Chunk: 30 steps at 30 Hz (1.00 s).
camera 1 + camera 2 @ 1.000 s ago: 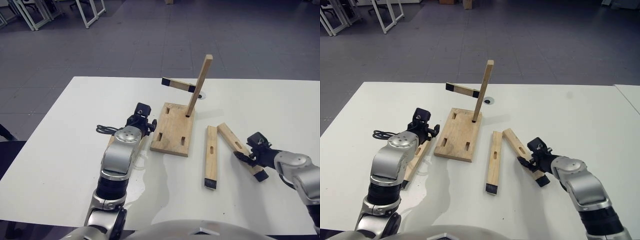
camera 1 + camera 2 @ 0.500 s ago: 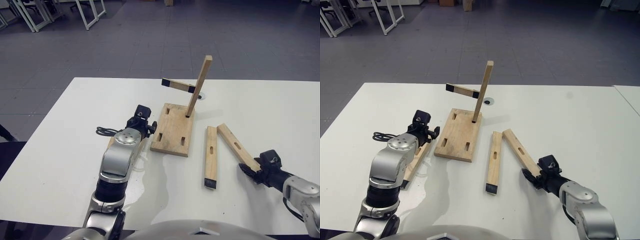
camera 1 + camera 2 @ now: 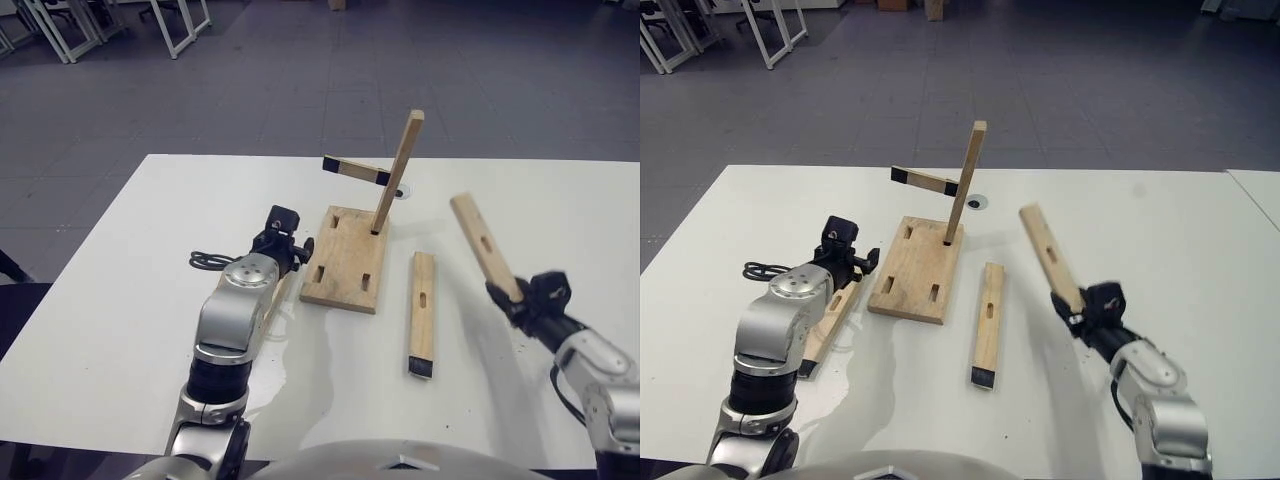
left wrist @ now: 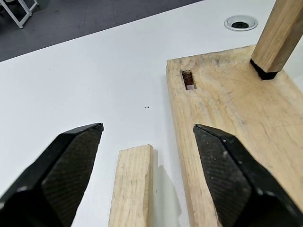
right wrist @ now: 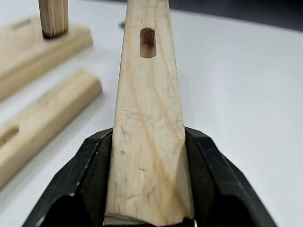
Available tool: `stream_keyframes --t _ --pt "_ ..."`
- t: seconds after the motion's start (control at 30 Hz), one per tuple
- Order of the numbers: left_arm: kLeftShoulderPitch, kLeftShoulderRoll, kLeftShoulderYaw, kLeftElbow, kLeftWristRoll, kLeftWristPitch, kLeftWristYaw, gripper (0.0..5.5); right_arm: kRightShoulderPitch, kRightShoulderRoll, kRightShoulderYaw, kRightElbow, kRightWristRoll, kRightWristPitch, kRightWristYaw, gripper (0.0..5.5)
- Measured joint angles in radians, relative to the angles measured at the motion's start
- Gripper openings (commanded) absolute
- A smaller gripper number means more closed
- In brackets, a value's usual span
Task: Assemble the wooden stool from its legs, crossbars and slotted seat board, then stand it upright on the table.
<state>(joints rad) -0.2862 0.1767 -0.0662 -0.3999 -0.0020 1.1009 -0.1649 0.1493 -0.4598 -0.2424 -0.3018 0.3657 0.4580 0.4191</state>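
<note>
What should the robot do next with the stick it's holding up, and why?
Probably carry it over to the seat board and aim its end at an empty slot. The right tool is shut on a loose leg, clear of the table, and only one upright leg stands in the board.

Grey tiled floor (image 3: 250,90); white frames (image 3: 60,25), perhaps desks, behind.

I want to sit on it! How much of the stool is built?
Done: one leg stands in the seat board with a crossbar joined to it. In hand: the right gripper holds a second leg off the table. Left: a third leg lies on the table, a fourth leg under the open left gripper.
</note>
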Motion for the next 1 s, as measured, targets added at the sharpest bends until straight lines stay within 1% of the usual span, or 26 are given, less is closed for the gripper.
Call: stream_keyframes --t 0.1,0.17,0.2,0.27,0.33,0.4,0.5,0.6,0.7,0.83,0.93,1.0 --pt "-0.003 -0.033 0.149 -0.026 -0.16 -0.093 -0.102 4.12 -0.22 0.029 -0.065 0.004 0.172 0.066 -0.013 2.03" --pt "-0.002 -0.043 0.243 -0.068 -0.319 -0.108 -0.203 4.46 -0.33 0.043 -0.091 -0.004 0.309 0.133 -0.009 2.03" --pt "-0.003 -0.055 0.285 -0.089 -0.401 -0.089 -0.242 4.71 -0.369 0.045 -0.092 -0.01 0.356 0.161 0.007 2.03" --pt "-0.004 -0.091 0.383 -0.132 -0.628 -0.01 -0.305 5.01 -0.47 0.035 -0.067 -0.01 0.469 0.228 0.084 2.03" --pt "-0.006 -0.112 0.443 -0.137 -0.794 0.057 -0.313 5.44 -0.541 0.031 -0.038 0.011 0.553 0.28 0.155 2.03" --pt "-0.006 -0.131 0.488 -0.135 -0.952 0.119 -0.282 5.45 -0.59 0.04 -0.016 0.077 0.621 0.325 0.213 2.03" --pt "-0.002 -0.14 0.494 -0.137 -1.115 0.151 -0.221 5.45 -0.608 0.049 0.021 0.14 0.679 0.383 0.299 2.03" --pt "-0.002 -0.15 0.491 -0.117 -1.265 0.143 -0.131 5.45 -0.61 0.052 0.076 0.192 0.739 0.465 0.436 2.03" --pt "-0.003 -0.126 0.467 -0.073 -1.348 0.112 -0.058 5.45 -0.61 0.044 0.12 0.216 0.74 0.507 0.543 2.03" --pt "-0.003 -0.096 0.431 -0.048 -1.478 0.059 0.012 5.45 -0.61 0.027 0.152 0.226 0.738 0.535 0.629 2.03" --pt "0.0 -0.063 0.387 -0.046 -1.548 0.019 0.034 5.45 -0.609 0.014 0.188 0.248 0.729 0.545 0.689 2.03" --pt "0.001 -0.036 0.366 -0.046 -1.576 -0.011 0.04 5.45 -0.61 0.013 0.19 0.258 0.729 0.549 0.704 2.03"
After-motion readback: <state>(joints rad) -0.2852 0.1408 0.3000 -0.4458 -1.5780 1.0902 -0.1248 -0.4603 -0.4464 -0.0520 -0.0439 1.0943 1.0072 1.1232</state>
